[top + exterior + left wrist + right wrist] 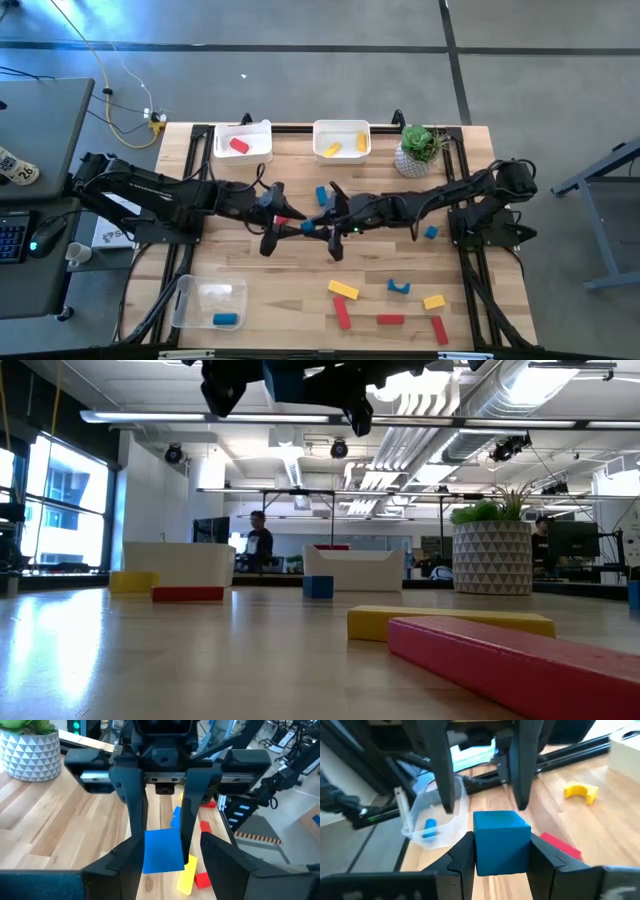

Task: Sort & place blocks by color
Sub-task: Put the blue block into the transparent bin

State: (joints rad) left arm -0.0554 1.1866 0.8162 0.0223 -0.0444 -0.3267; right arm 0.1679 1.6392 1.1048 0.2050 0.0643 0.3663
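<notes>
We see the right gripper's (501, 851) fingers clamped on a blue cube (501, 841) held above the middle of the bench (300, 300), the left gripper's (285, 222) fingers spread apart facing it, and red, yellow and blue blocks (390, 320) lying nearer the front edge.

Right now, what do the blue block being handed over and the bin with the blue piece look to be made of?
Blue block: probably painted wood or hard plastic; flat matte faces, crisp edges. Bin: clear thin plastic; the table shows through its walls.
</notes>
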